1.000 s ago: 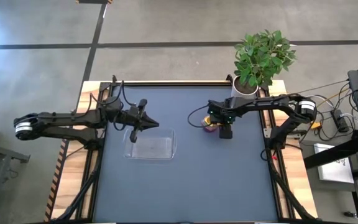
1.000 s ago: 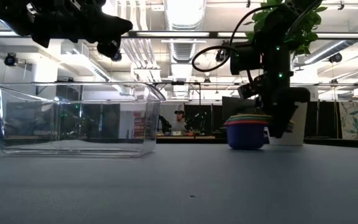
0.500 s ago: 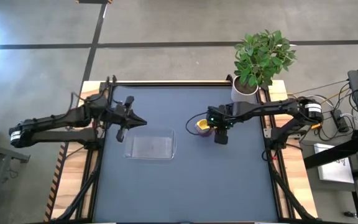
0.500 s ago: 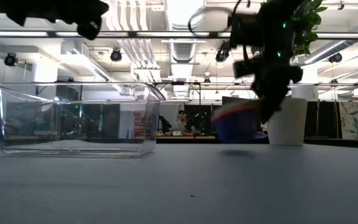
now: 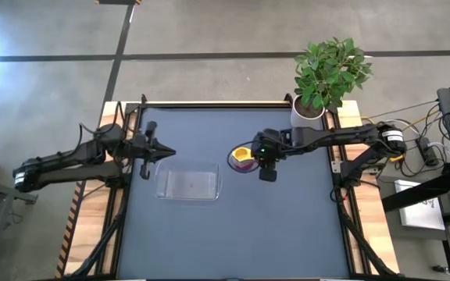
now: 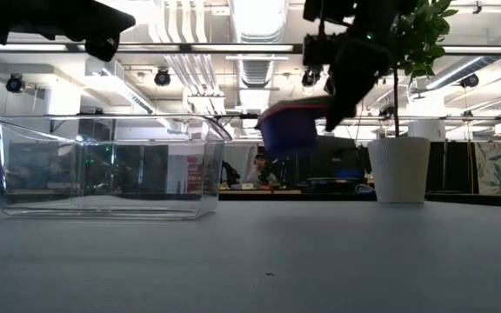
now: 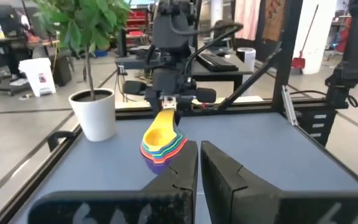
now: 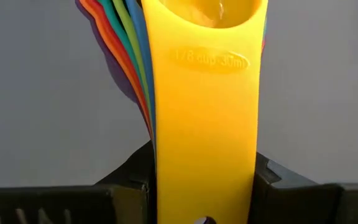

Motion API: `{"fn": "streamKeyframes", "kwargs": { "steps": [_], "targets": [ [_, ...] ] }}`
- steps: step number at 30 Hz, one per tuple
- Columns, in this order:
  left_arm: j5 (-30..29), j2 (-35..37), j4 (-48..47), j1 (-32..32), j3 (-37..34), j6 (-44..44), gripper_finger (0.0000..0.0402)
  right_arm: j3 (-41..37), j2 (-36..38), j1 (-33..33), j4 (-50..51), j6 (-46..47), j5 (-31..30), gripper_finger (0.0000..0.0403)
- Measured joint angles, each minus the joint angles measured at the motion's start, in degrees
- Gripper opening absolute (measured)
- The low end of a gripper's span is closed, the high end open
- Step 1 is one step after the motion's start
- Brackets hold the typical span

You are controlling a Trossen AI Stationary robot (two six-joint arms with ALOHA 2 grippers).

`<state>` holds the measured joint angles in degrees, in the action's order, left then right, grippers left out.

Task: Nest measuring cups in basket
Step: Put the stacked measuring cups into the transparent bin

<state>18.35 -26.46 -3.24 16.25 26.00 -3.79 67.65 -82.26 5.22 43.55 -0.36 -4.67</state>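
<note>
The measuring cups (image 5: 241, 158) are nested in one stack, yellow on top, with orange, red, green and purple edges showing and a purple bowl underneath (image 6: 287, 130). My right gripper (image 5: 256, 160) is shut on the stack's handles and holds it in the air, to the right of the basket. The basket (image 5: 188, 183) is a clear bin standing on its flat bottom on the table's left half (image 6: 111, 165). My left gripper (image 5: 148, 148) hovers shut above the basket's far left corner (image 7: 198, 168). In the left wrist view the cups (image 7: 163, 143) hang below the right gripper (image 7: 169, 102). My right gripper pinches the stacked handles (image 8: 204, 174) between its two fingers (image 8: 129, 180), one on each long edge, with the yellow handle on top. It comes from the table's right, along the handles. The stack is lifted clear of the table, bowls toward the basket, slightly tilted.
A white plant pot (image 5: 307, 109) with a leafy plant stands at the table's far right corner (image 6: 398, 169). The dark table top (image 5: 233, 234) is bare between basket and near edge. Wooden side strips and frame rails border the table.
My right gripper has lifted the nested cups off the table and carried them up and toward the table's left, nearer the basket. My left gripper has drawn back from above the basket toward the table's left edge.
</note>
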Motion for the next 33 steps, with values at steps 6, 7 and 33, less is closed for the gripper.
{"fn": "streamKeyframes", "kwargs": {
  "steps": [6, 7, 33],
  "targets": [
    [-0.02, 1.64, 0.63, 0.0, -1.1, -0.15, 0.0002, 2.08, 0.0, -0.66, -7.73, -1.19, 0.72, 0.0121],
    [-0.02, 1.8, 0.94, 0.0, -1.73, -0.15, 0.0002, 2.32, 0.0, -0.78, -9.25, -1.21, 0.78, 0.0121],
    [-5.88, 13.09, 7.32, 0.09, -7.0, 0.92, 0.0002, 9.21, -16.56, -2.61, -39.47, -3.46, 9.38, 0.003]
  ]
}}
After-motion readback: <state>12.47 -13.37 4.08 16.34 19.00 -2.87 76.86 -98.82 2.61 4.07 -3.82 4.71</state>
